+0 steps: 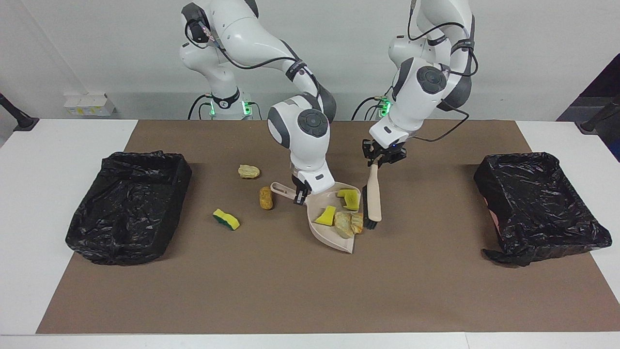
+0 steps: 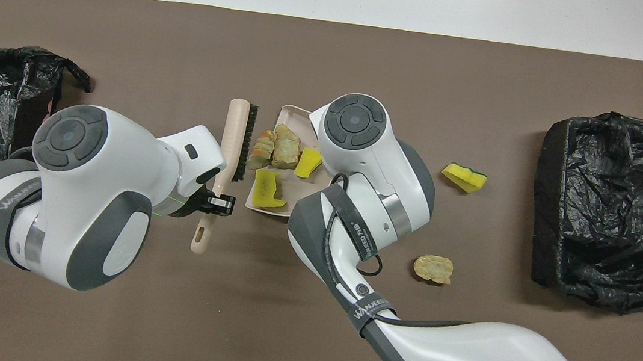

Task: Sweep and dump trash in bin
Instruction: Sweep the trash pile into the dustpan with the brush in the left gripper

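Note:
My right gripper (image 1: pixel 301 195) is shut on the handle of the beige dustpan (image 1: pixel 331 236), which rests on the brown mat. In the pan lie two yellow sponge pieces (image 1: pixel 349 198) and two tan lumps (image 1: pixel 345 223) of trash. My left gripper (image 1: pixel 381 159) is shut on the handle of the brush (image 1: pixel 373 191), whose bristles stand at the pan's mouth. Loose trash lies toward the right arm's end: a tan lump (image 1: pixel 249 171), an orange-brown lump (image 1: pixel 265 198) and a green-backed sponge (image 1: pixel 226 219). Overhead, the brush (image 2: pixel 233 140) lies beside the dustpan (image 2: pixel 293 118); my right gripper is hidden under its wrist.
A bin lined with a black bag (image 1: pixel 128 206) stands at the right arm's end of the mat, and a second lined bin (image 1: pixel 537 203) at the left arm's end. White table edges surround the mat.

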Robot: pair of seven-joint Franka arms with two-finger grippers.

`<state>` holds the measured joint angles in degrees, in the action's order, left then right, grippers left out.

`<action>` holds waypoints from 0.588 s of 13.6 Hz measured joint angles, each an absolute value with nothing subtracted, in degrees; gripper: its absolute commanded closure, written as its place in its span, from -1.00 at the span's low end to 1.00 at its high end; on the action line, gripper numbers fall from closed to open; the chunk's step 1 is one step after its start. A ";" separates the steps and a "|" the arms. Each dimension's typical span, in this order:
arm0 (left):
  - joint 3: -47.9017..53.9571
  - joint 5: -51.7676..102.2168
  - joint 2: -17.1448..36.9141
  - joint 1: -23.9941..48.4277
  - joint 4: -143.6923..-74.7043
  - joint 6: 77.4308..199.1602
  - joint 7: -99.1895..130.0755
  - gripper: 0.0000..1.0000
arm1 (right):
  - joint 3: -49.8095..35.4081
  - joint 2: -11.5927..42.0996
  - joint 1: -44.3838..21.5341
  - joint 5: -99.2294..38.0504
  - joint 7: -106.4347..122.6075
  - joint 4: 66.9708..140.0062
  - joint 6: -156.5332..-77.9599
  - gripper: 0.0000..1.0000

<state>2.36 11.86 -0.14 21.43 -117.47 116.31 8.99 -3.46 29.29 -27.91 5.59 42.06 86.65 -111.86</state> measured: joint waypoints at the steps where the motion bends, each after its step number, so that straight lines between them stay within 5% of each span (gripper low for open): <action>1: 2.27 11.28 0.14 20.00 -117.55 116.20 9.00 1.00 | -3.46 29.29 -27.90 5.60 42.06 86.70 -111.99 1.00; 8: 3.53 10.66 6.11 22.93 -121.35 120.74 8.98 1.00 | -3.44 29.07 -27.90 5.60 42.12 87.41 -112.78 1.00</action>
